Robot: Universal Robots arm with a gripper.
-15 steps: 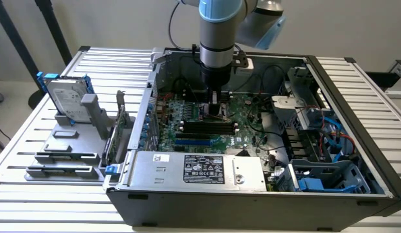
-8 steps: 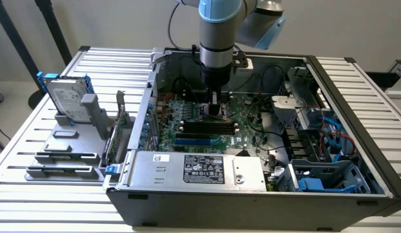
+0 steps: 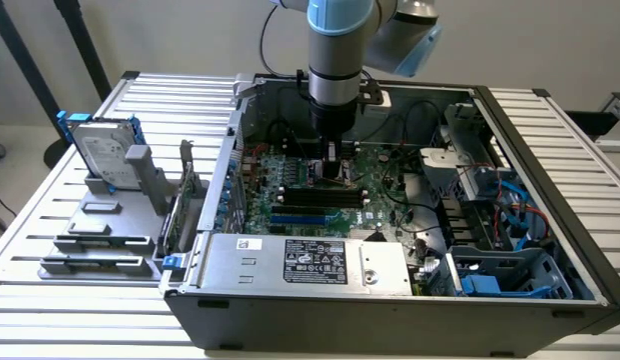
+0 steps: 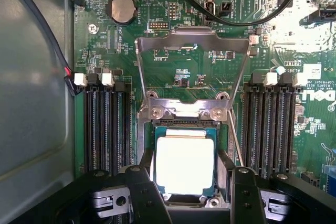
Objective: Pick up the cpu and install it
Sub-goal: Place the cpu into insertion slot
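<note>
Silvery metal caps the cpu (image 4: 185,163), which the pincer (image 4: 186,157) grips by two opposite edges, one black finger tight against each side. It hangs squarely over the socket (image 4: 184,125) on the green motherboard (image 4: 210,72), inside the open computer case (image 3: 530,150) on the slatted table (image 3: 169,97). I cannot tell whether the chip is already seated or rides just above the socket. The exterior view has the pincer (image 3: 335,171) reaching straight down into the case. The main hazard, as I judge it, is tilt or a slight offset: a chip that meets the socket skewed or turned out of line could bend the fine contacts beneath it, and pressing down would worsen that. The hold is on thin edges only, so a slip could drop one corner first. The fingers sit in little room between the socket walls and the thin metal lever (image 4: 237,140), so either could be snagged. The hinged load plate (image 4: 191,34) stands flipped back, and a knock might swing it onto the chip.
</note>
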